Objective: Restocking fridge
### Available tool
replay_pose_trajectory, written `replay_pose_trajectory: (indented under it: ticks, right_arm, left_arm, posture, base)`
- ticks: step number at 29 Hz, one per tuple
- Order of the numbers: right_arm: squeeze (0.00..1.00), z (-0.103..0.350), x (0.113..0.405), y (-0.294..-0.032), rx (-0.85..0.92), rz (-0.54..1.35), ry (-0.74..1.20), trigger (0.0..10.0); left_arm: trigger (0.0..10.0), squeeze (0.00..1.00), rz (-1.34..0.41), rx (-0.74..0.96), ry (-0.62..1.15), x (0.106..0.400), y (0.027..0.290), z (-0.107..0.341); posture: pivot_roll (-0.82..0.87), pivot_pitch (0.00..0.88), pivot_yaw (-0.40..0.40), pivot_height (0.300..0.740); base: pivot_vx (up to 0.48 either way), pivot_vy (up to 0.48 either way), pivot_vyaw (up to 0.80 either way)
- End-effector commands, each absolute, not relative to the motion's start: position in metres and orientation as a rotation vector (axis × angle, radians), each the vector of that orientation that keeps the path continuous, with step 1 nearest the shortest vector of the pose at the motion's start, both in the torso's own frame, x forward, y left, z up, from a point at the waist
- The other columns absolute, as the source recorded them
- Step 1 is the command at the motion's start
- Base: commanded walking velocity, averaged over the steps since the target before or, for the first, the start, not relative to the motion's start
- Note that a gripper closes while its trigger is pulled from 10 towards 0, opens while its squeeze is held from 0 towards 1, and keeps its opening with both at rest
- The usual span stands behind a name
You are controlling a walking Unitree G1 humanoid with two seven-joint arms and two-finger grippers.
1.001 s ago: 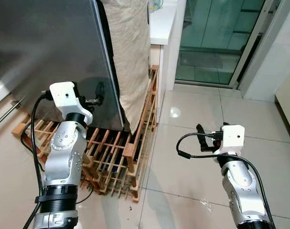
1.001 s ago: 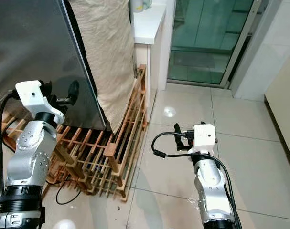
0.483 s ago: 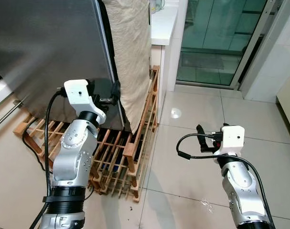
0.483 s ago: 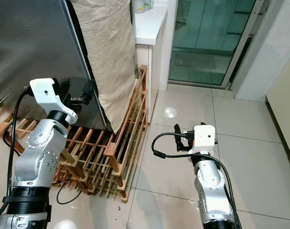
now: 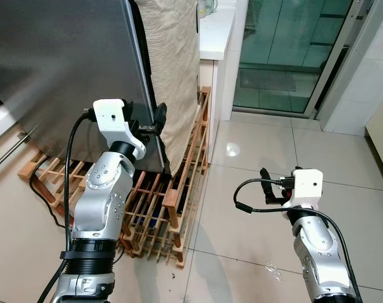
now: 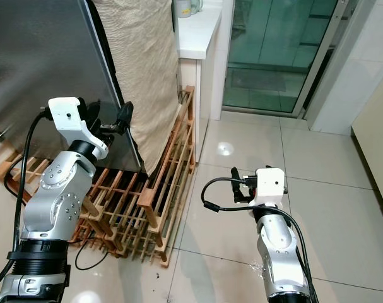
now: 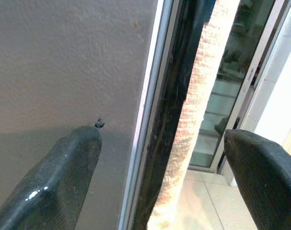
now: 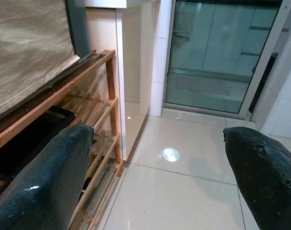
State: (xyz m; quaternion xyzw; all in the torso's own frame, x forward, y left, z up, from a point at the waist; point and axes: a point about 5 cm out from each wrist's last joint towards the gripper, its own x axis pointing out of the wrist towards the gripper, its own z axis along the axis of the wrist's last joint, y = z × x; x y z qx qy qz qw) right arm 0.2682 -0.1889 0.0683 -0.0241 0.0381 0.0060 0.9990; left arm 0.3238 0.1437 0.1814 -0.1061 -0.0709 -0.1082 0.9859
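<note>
Left wrist view has the left gripper point(image 7: 159, 158) with jaws apart straddling the fridge door point(image 7: 64, 62) edge, cloth point(image 5: 172, 57) just behind — right gripper point(image 8: 155, 163), jaws also wide apart, hangs low over the floor tiles point(image 5: 254, 158) beside the wooden rack point(image 5: 178, 189).

No legible text, labels, brand marks, numbers or signs in any view. Fridge door point(image 5: 58, 69) bare steel, unmarked. Cloth cover point(image 5: 175, 63) plain weave, no print. White camera housings on both wrists carry no lettering.
</note>
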Motion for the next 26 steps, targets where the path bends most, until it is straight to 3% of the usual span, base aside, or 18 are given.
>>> replay_pose_trajectory:
  ticks: [1, 14, 26]
  right_arm:
    - [0.00, 0.069, 0.268, -0.190, -0.033, 0.003, 0.072, 10.0]
    - [0.00, 0.068, 0.268, -0.189, -0.036, 0.004, 0.077, 10.0]
    - [0.00, 0.068, 0.268, -0.188, -0.036, 0.009, 0.078, 10.0]
  left_arm:
    - [10.0, 0.00, -0.236, -0.219, -0.154, 0.324, 0.142, 0.187]
    - [10.0, 0.00, -0.285, -0.291, -0.135, 0.324, 0.132, 0.193]
    - [10.0, 0.00, -0.326, -0.250, -0.121, 0.330, 0.120, 0.192]
  posture:
    - [-0.15, 0.000, 0.080, 0.740]
    - [-0.15, 0.000, 0.079, 0.740]
    - [-0.15, 0.000, 0.076, 0.740]
  base:
    - [0.000, 0.000, 0.00]
    - [0.000, 0.000, 0.00]
    - [0.000, 0.000, 0.00]
